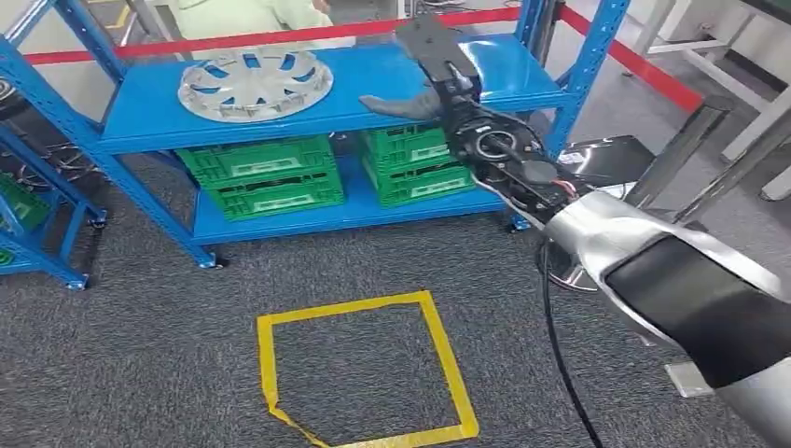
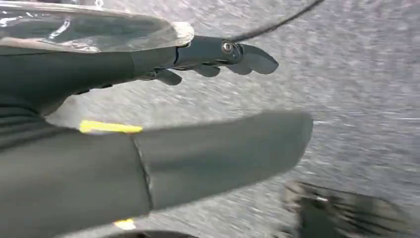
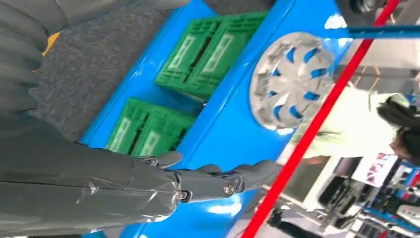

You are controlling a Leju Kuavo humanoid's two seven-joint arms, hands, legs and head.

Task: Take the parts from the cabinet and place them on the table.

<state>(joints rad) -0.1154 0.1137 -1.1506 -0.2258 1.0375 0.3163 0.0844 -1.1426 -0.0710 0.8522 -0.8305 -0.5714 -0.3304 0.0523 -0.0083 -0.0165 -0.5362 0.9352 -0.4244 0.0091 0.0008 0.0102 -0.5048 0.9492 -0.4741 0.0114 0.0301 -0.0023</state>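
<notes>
A silver wheel cover (image 1: 255,84) lies flat on the upper board of the blue cabinet (image 1: 149,131), toward its left side. My right hand (image 1: 437,67) reaches over the right part of that board, fingers stretched out and thumb apart, holding nothing, well to the right of the wheel cover. The right wrist view shows the same right hand (image 3: 148,183) with straight fingers (image 3: 237,178) above the blue board and the wheel cover (image 3: 292,79) beyond them. My left hand (image 2: 99,74) hangs over grey carpet, fingers spread and empty; that picture is blurred.
Two stacks of green crates (image 1: 263,173) (image 1: 415,163) fill the lower shelf. A red rail (image 1: 280,37) runs behind the cabinet, with a person in pale clothing (image 1: 242,14) beyond it. A yellow tape square (image 1: 359,373) marks the carpet. Another blue rack (image 1: 37,215) stands left, metal legs (image 1: 690,149) right.
</notes>
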